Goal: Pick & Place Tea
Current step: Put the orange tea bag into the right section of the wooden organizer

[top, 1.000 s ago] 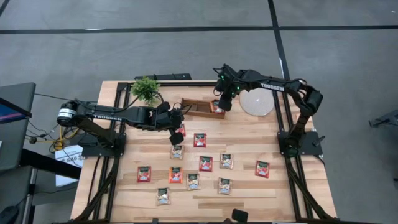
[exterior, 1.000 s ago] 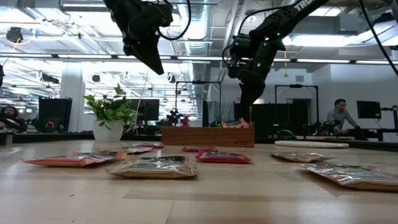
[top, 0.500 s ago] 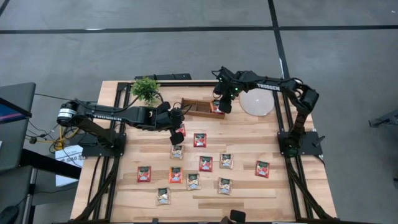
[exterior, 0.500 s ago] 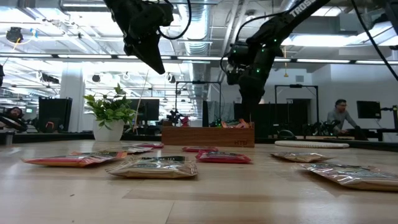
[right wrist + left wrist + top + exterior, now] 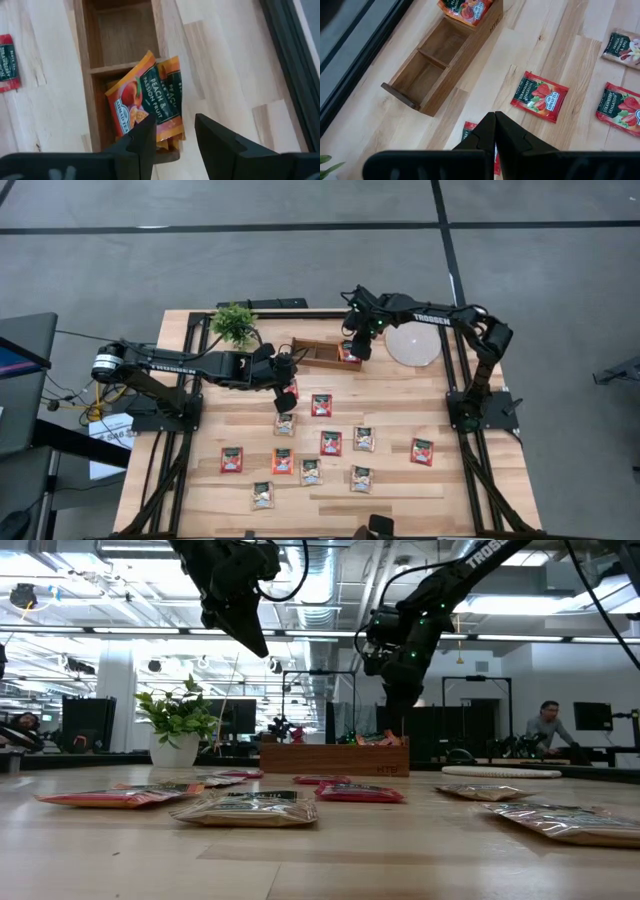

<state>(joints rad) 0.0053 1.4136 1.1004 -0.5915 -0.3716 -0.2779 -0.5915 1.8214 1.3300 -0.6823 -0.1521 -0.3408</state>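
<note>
Hovering just off the near side of the wooden tray (image 5: pixel 322 353), the left gripper (image 5: pixel 287 387) hangs pinched tight on nothing, its tips over a red strawberry sachet (image 5: pixel 470 131) that peeks out beneath them in the left wrist view. Another strawberry sachet (image 5: pixel 539 96) lies flat a little farther from the tray, its long axis slanting across the planks. To do this pick well, I judge the fingers must part first, then drop straight down across the sachet's edges so it cannot slide on the smooth table (image 5: pixel 440 480).

Over at the tray's end compartment, the right gripper (image 5: pixel 360 348) sits above it with jaws spread and empty. Below them, peach sachets (image 5: pixel 145 102) stand tilted in that compartment, leaning on one another, tops rising clear of the rim, the front one's long axis running slantwise up out of the slot. The neighbouring compartments (image 5: pixel 124 31) show bare wood. Lifting away vertically looks safest, so a finger does not snag those raised tops.
</note>
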